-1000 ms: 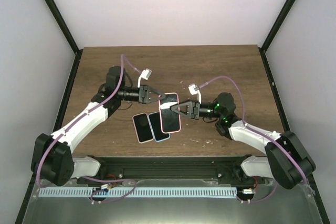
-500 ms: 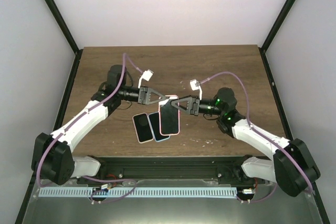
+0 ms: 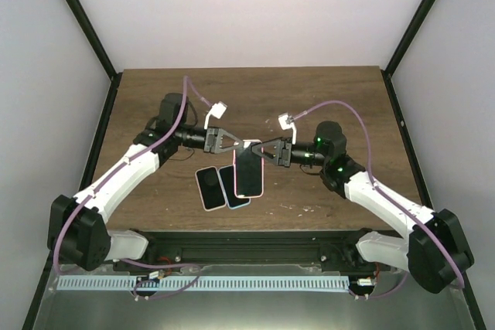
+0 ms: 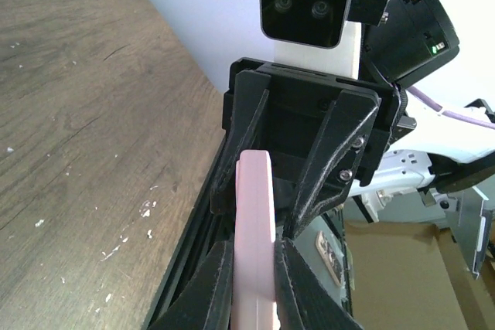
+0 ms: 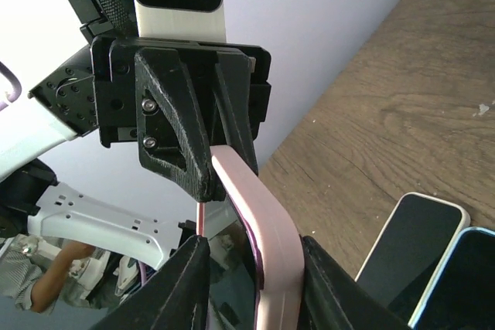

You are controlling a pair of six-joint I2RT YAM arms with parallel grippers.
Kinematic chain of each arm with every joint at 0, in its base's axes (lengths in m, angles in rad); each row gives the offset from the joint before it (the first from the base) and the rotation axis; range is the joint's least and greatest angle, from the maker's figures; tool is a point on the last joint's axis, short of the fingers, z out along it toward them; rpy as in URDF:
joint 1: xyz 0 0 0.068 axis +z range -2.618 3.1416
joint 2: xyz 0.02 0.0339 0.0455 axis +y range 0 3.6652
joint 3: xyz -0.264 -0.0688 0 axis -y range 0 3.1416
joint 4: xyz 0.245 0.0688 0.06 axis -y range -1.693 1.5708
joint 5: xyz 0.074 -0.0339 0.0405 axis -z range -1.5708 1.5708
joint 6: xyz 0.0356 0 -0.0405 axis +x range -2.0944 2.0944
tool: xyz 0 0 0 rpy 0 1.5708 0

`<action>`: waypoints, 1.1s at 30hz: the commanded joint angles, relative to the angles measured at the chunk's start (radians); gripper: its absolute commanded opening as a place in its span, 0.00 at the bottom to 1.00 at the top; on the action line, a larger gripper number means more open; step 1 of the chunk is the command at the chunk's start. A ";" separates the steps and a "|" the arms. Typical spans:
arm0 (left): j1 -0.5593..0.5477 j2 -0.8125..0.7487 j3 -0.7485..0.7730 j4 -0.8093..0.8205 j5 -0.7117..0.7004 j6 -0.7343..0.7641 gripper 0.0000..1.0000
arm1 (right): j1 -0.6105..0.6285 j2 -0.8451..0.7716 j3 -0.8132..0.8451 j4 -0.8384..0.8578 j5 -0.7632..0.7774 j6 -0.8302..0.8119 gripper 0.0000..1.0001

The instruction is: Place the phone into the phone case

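Left wrist view: left gripper [image 4: 252, 251] clenches the stiff, likely slick pink case [image 4: 254, 191] by its edges; right gripper [image 5: 251, 264] flanks it, grip unclear.

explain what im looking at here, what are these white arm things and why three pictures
These are two robot arms bolted by a wooden table, each ending in a two-finger gripper. The wide picture is from a fixed camera above; the other two are from wrist cameras. A white-edged phone and a blue-edged phone lie flat on the table. The left gripper pinches a pink case held up off the table, a dark screen in it. The right gripper has its fingers either side of it; whether they squeeze is unclear.
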 commanded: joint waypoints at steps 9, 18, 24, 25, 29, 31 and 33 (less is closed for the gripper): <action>-0.001 0.032 0.011 -0.076 -0.016 -0.005 0.00 | 0.004 -0.059 0.070 0.012 0.053 -0.055 0.01; 0.000 0.025 0.001 -0.013 0.036 -0.059 0.00 | 0.004 -0.095 0.080 -0.048 0.056 -0.085 0.31; 0.000 0.041 -0.003 0.005 0.055 -0.067 0.00 | 0.005 -0.094 0.067 0.008 0.052 -0.022 0.08; 0.000 0.046 -0.003 -0.002 0.053 -0.063 0.00 | 0.004 -0.095 0.061 0.024 0.054 -0.016 0.02; 0.000 0.051 0.007 -0.049 0.018 -0.034 0.00 | 0.005 -0.115 0.062 -0.024 0.089 -0.045 0.01; -0.001 0.046 0.005 -0.041 0.020 -0.039 0.00 | 0.005 -0.130 0.059 -0.064 0.110 -0.077 0.07; -0.001 0.038 -0.006 0.011 0.033 -0.089 0.00 | 0.005 -0.132 0.047 -0.078 0.079 -0.083 0.29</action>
